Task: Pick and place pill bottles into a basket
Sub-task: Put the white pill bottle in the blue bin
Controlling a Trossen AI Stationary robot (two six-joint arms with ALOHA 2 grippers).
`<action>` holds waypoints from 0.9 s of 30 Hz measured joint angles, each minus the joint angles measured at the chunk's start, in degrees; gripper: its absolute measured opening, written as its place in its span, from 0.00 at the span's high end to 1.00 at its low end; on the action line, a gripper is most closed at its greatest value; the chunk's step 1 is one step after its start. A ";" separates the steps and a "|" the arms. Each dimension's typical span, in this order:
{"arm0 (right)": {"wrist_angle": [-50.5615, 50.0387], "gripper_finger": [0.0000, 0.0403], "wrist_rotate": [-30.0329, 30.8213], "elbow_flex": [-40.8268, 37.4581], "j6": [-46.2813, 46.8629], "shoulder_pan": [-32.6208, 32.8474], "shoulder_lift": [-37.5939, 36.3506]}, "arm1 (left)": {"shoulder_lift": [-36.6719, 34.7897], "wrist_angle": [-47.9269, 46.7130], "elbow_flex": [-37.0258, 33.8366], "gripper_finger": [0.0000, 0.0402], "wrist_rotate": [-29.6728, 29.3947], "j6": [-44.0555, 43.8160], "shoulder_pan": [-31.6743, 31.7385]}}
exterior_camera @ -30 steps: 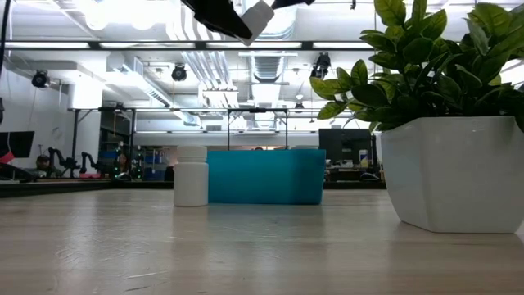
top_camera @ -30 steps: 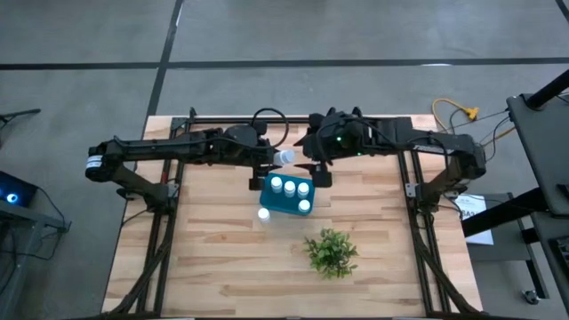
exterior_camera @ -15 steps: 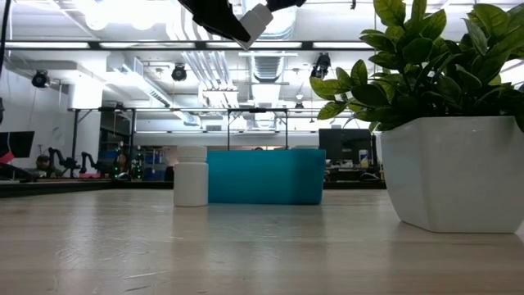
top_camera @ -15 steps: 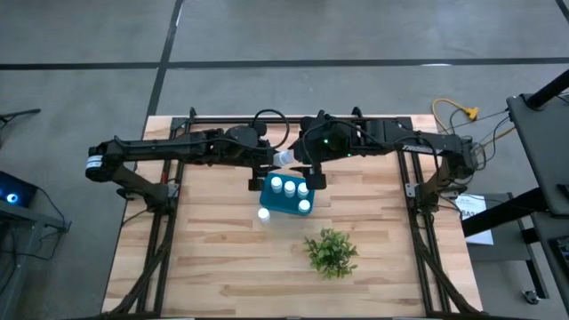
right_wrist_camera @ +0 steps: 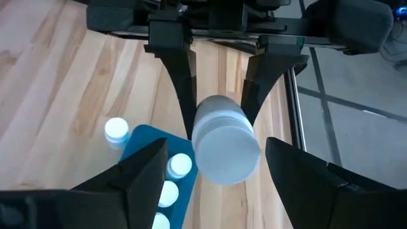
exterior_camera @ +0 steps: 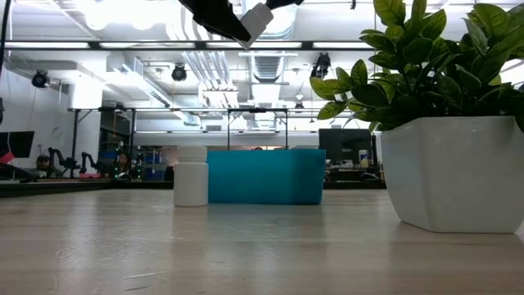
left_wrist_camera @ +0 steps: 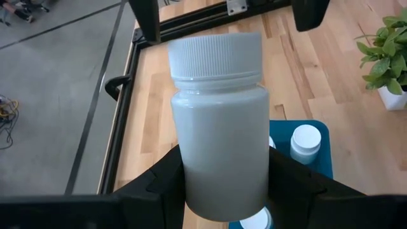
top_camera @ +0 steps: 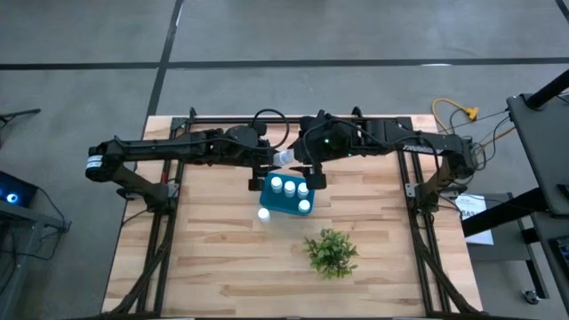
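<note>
My left gripper (top_camera: 272,161) is shut on a white pill bottle (top_camera: 284,157), which it holds in the air above the far edge of the teal basket (top_camera: 277,201). The bottle is tilted, its cap end up and toward the table's right. My right gripper (top_camera: 311,171) is open just right of the cap, its fingers (right_wrist_camera: 145,170) standing apart on either side of the cap end without touching. Several capped bottles (top_camera: 291,187) stand upright in the basket. One more bottle (top_camera: 264,214) stands on its base on the table against the basket's near-left corner. My left gripper pinches the bottle's body (left_wrist_camera: 222,159) between its two fingers (left_wrist_camera: 166,184), below the cap and toward the base end. The fingers slant down from the table's left and grip across the bottle. The bottle is lifted clear, cap (right_wrist_camera: 226,151) pointing toward the right arm.
A small green plant in a white pot (top_camera: 331,252) stands on the table near and right of the basket; it fills the right of the low view (exterior_camera: 450,164). Black frame rails (top_camera: 413,191) run along the table's left, right and far sides.
My right gripper has gone a little toward the table's left, closer to the cap of the bottle held by my left gripper. The bottle stays lifted in the left gripper.
</note>
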 joint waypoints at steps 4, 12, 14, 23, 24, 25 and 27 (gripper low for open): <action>0.36 0.37 0.06 0.00 -0.26 -0.09 0.61 | 0.00 0.27 0.03 0.63 0.22 0.00 0.00; 1.37 0.37 0.21 -0.09 -2.33 -1.15 3.06 | 0.00 0.41 0.03 0.63 0.40 0.00 0.00; 1.35 0.37 0.22 -0.09 -2.28 -1.54 3.00 | 0.00 0.32 0.05 0.63 0.40 0.00 0.00; 1.83 0.37 0.20 -0.09 -2.18 -1.70 2.47 | 0.00 0.40 0.13 0.63 0.42 0.02 -0.02; 1.80 0.37 0.17 -0.09 -2.18 -1.70 2.47 | 0.00 0.43 0.14 0.63 0.42 0.02 -0.02; 1.84 0.37 0.15 -0.09 -2.21 -1.70 2.47 | 0.00 0.43 0.14 0.63 0.42 0.02 -0.02; 2.07 0.38 0.13 -0.09 -2.33 -1.70 2.47 | 0.00 0.41 0.14 0.63 0.42 0.02 0.00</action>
